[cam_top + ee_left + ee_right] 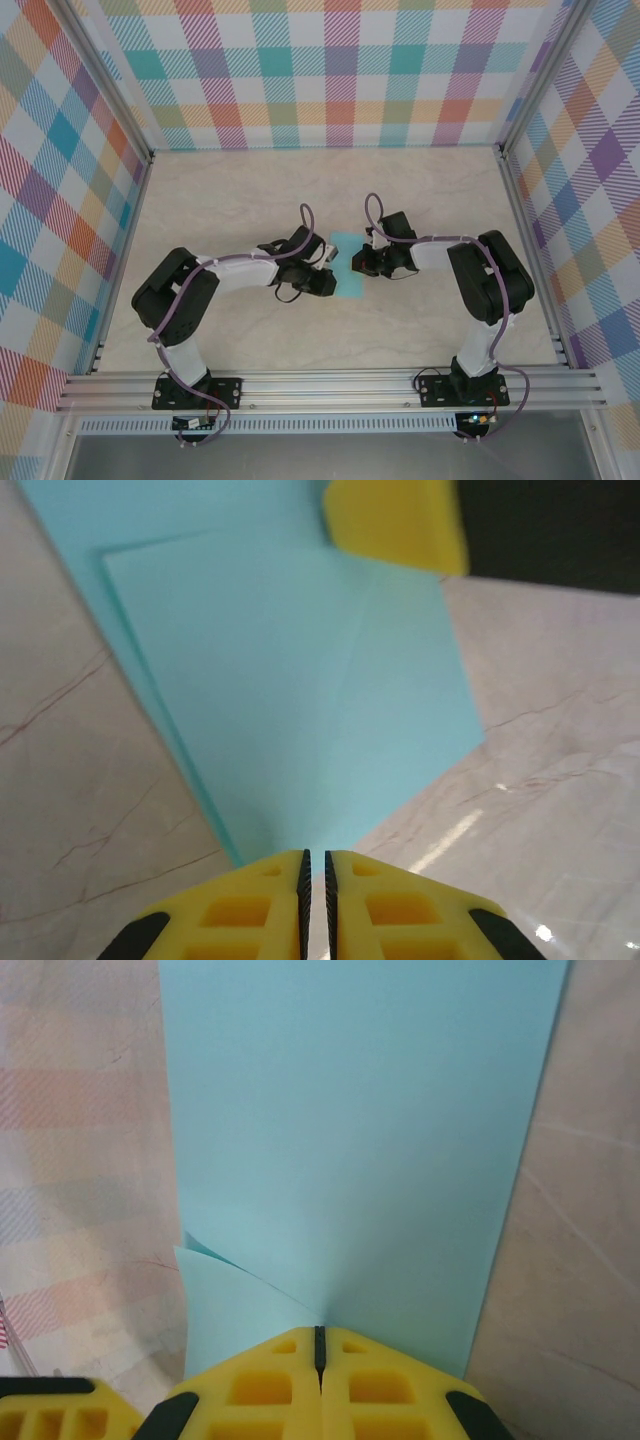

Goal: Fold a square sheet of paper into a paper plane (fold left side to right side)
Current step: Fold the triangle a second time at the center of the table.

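Yellow and closest to the lens at the bottom of the left wrist view, the left gripper [316, 870] has its jaws almost together, with a thin slit between them. The tip of the turquoise sheet of paper [290, 680] runs down to them, and I cannot tell whether they pinch it. At the bottom of the right wrist view the right gripper [320, 1345] is clenched on the sheet's edge, where a small flap lifts. From above, the sheet lies centre frame on the worktop [250, 190], between both grippers. I judge the left-to-right fold laid: two layers show, the upper one offset. Creasing, nose and wing folds remain. I count one sheet and two grippers.
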You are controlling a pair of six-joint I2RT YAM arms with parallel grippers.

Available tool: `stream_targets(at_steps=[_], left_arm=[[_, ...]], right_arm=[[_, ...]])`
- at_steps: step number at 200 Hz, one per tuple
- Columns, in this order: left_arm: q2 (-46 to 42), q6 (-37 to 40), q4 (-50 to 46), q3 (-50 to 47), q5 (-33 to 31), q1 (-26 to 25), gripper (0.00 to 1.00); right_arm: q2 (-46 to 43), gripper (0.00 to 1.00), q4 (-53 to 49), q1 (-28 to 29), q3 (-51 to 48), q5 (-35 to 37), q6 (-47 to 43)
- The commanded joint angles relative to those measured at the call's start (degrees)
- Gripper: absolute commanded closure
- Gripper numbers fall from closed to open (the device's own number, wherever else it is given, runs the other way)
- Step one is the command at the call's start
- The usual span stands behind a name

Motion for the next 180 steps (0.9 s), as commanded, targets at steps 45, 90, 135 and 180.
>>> stream_targets(at_steps=[45, 90, 135, 180], left_arm=[[4.8, 1.59, -0.65, 6.33, 6.16, -0.36, 0.87], [8.85, 1.68, 0.88, 7.64, 7.36, 0.9, 0.89], [8.93, 1.79, 1.7, 4.97, 7.03, 1.77, 0.89], [6.99, 0.23, 5.69, -1.89, 7.79, 2.75, 0.9]], right_arm=[[2.9, 1.0, -1.8, -0.43, -0.82, 3.45, -1.24], [2.7, 1.0, -2.31, -0.15, -0.73, 3.45, -1.51], [2.52, 1.0, -3.07, -0.08, -0.35, 3.85, -1.81], [2.67, 1.0, -3.6, -0.08, -0.25, 3.98, -2.08]])
